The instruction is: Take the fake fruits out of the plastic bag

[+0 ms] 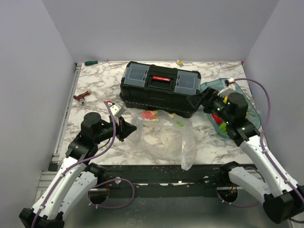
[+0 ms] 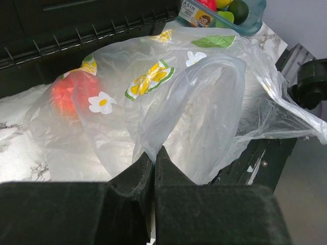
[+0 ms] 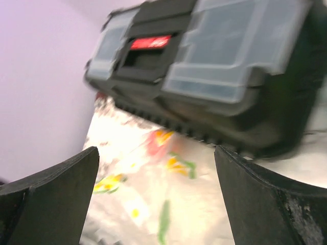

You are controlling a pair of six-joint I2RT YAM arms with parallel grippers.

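Gray walls are standing around a marble table (image 1: 95, 85). A black toolbox (image 1: 159, 88) is sitting at the back of it. The plastic bag (image 1: 164, 135) is lying just in front of the toolbox, and it is showing printed flowers and lemon slices. One red fake fruit (image 2: 71, 94) is lying inside the bag, at the end nearest the toolbox. The left gripper (image 2: 154, 163) is pinching a fold of the bag, with its two fingers pressing tight together on the thin film. The right gripper (image 3: 156, 150) is hanging in the air over the blue tray (image 1: 251, 118), with its fingers spreading wide and nothing between them. More fake fruits (image 2: 225, 7), red, green and yellow, are sitting in that tray, off to the right of the bag.
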